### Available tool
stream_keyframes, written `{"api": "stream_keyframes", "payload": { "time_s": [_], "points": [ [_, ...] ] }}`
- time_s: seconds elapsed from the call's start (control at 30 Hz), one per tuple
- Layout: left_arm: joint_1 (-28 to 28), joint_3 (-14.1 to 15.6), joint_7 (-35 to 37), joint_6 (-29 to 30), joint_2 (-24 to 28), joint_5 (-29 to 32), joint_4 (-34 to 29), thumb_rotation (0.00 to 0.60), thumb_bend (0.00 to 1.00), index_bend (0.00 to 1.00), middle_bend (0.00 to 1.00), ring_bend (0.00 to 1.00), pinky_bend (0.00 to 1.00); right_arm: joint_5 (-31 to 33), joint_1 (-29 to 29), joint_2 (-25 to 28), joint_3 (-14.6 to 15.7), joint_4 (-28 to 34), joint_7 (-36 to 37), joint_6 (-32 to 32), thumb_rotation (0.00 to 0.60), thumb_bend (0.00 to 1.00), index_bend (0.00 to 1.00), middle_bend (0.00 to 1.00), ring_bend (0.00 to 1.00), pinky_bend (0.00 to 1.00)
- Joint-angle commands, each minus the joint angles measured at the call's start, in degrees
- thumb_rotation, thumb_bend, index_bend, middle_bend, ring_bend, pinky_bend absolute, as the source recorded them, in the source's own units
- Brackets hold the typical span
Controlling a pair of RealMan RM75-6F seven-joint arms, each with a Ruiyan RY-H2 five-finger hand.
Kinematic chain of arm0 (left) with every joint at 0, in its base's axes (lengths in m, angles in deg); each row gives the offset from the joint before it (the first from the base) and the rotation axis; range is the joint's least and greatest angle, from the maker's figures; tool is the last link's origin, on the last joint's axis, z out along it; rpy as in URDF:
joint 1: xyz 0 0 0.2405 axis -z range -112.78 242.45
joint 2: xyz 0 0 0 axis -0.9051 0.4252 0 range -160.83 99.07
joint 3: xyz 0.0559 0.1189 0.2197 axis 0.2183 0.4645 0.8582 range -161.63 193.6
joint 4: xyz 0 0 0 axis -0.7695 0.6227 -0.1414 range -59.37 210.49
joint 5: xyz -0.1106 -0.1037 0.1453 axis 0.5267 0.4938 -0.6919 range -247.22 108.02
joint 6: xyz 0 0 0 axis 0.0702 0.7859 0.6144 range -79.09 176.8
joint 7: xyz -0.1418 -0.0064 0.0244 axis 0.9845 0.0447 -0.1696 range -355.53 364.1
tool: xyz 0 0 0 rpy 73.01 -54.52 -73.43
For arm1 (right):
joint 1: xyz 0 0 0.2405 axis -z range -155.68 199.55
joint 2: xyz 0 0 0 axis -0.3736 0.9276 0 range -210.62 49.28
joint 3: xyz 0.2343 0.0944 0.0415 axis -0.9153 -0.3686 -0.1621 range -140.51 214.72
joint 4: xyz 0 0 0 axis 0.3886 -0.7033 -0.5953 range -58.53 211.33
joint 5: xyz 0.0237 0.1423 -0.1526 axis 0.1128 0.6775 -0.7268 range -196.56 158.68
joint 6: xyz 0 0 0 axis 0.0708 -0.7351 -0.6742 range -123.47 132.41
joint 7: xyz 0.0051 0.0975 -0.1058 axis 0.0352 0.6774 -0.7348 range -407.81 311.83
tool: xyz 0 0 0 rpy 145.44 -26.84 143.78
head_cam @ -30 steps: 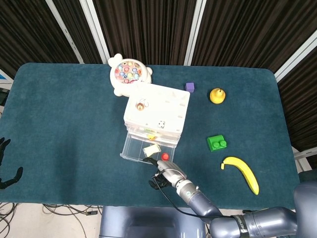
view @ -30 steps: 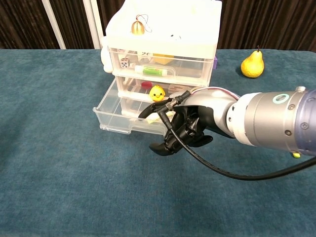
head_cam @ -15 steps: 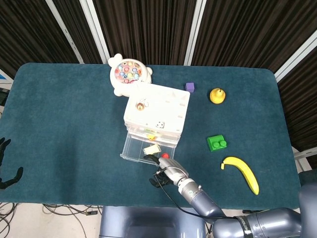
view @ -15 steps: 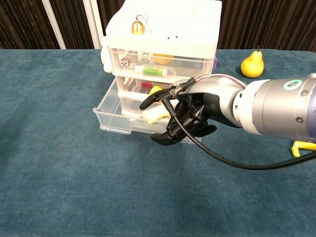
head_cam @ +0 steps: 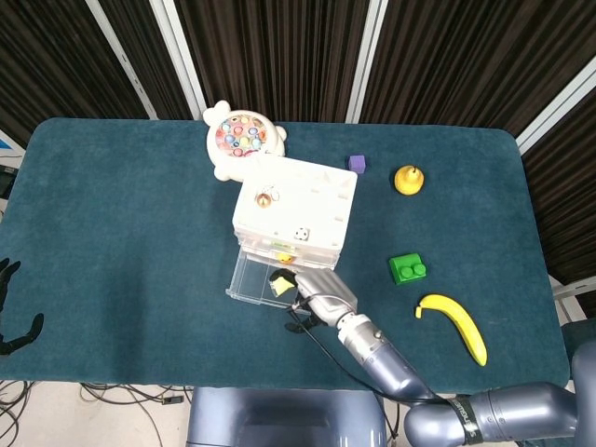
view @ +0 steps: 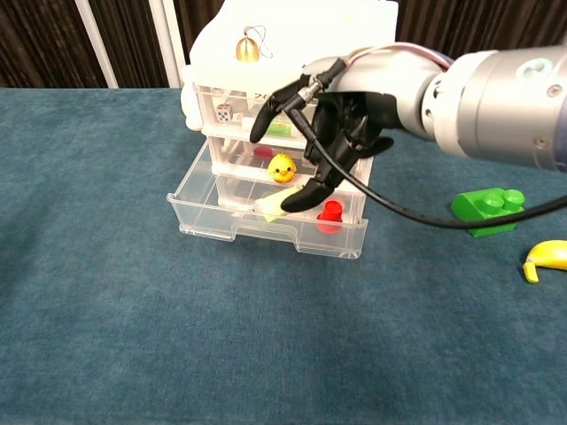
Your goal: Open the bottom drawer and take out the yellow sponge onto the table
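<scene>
The white drawer unit [head_cam: 296, 200] [view: 292, 53] stands mid-table with its clear bottom drawer [head_cam: 247, 279] [view: 226, 228] pulled out. A pale yellow sponge [head_cam: 280, 283] [view: 268, 207] lies inside it, next to a small red piece [view: 330, 215]. My right hand [head_cam: 317, 296] [view: 341, 124] hovers over the open drawer with fingers spread. Its lowest fingertip comes down right beside the sponge, and nothing is gripped. At the far left edge of the head view my left hand [head_cam: 9, 321] hangs off the table, fingers apart and holding nothing.
A yellow duck [view: 282, 166] sits in the middle drawer. To the right lie a green block [head_cam: 408, 269] [view: 485, 205], a banana [head_cam: 454, 326] and a pear [head_cam: 408, 179]. Behind the unit are a purple cube [head_cam: 356, 163] and a fishing toy [head_cam: 244, 138].
My right hand has risen from the table in front of the drawer to above its open top, uncovering the red piece. The sponge now shows beside its lowest fingertip.
</scene>
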Motion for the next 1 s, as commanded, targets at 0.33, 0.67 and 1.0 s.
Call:
{"api": "stream_keyframes", "payload": {
  "time_s": [0.33,0.67,1.0],
  "points": [
    [0.1,0.1,-0.2,-0.3,0.1,0.3,-0.2,0.600,0.36,0.03,0.00,0.00,0.00,-1.2,-4.6,-1.8,2.8,-5.2,-12.4,-2.4,0.600,0.20,0.35,1.00,1.00,1.00],
    [0.1,0.1,-0.2,-0.4,0.1,0.4,-0.2,0.600,0.36,0.03,0.00,0.00,0.00,4.9,-6.1,-6.0,0.5,-7.0,-16.4,-6.8,0.600,0.22,0.37,1.00,1.00,1.00],
    [0.1,0.2,0.0,-0.7,0.3,0.5,-0.3,0.600,0.36,0.03,0.00,0.00,0.00,3.2,-6.8,-9.3,1.7,-10.2,-20.5,-10.0,0.600,0.22,0.39,1.00,1.00,1.00]
  ]
}}
